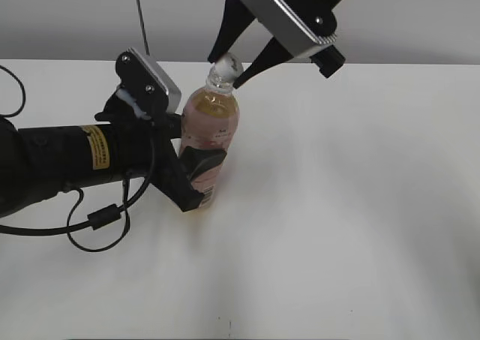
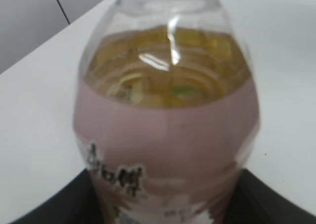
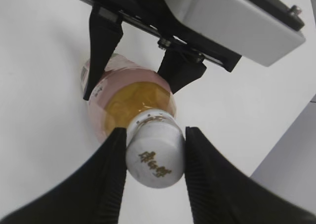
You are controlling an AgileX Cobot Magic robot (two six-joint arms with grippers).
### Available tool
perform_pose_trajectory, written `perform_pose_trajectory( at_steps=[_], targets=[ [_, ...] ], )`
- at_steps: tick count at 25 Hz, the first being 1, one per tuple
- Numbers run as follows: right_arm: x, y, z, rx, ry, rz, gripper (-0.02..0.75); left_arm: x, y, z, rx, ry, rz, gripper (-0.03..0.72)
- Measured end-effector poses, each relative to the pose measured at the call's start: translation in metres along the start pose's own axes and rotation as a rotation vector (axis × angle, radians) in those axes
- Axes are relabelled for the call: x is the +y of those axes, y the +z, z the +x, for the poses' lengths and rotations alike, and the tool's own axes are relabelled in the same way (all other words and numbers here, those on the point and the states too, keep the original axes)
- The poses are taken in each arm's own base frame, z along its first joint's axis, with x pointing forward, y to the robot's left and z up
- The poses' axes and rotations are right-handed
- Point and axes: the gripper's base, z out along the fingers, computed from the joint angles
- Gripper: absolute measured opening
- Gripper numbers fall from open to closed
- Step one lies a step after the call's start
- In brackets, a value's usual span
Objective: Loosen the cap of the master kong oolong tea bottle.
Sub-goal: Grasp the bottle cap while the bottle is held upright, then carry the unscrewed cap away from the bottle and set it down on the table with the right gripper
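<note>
The master kong oolong tea bottle (image 1: pixel 212 122) is held tilted, its top leaning to the right, with amber tea and a pink label. My left gripper (image 1: pixel 196 176) is shut on the bottle's lower body from the left. In the left wrist view the bottle (image 2: pixel 168 135) fills the frame between the left gripper's (image 2: pixel 163 206) dark fingers. The white cap (image 1: pixel 225 68) sits on the bottle's neck. My right gripper (image 1: pixel 227 70) comes down from above, its two fingers pressed on either side of the cap. The right wrist view shows the cap (image 3: pixel 155 159) between the right gripper's fingers (image 3: pixel 155 135), and the bottle (image 3: pixel 131 98) below.
The white table (image 1: pixel 337 205) stretches to the right and front of the bottle. A black cable (image 1: pixel 94 221) loops on the table under the left arm. A grey wall (image 1: pixel 75 17) runs behind the table's back edge.
</note>
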Motion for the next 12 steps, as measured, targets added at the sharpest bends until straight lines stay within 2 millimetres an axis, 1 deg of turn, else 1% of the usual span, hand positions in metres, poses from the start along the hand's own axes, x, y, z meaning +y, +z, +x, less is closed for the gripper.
perform_pose_trajectory(
  at_steps=[4,8,9,12],
  targets=[
    [-0.005,-0.016,-0.008,0.027,0.035,0.027,0.274,0.0,0.0,-0.004,-0.045,0.002,0.003,0.389],
    [-0.003,-0.024,-0.008,0.081,0.107,0.005,0.274,-0.001,0.0,-0.005,-0.049,0.006,0.005,0.389],
    [-0.002,-0.027,-0.007,0.106,0.147,-0.006,0.274,0.0,0.0,-0.005,-0.052,0.002,0.002,0.389],
    [0.003,-0.036,-0.001,0.176,0.34,-0.017,0.274,0.001,-0.001,-0.008,-0.084,-0.021,-0.009,0.389]
  ],
)
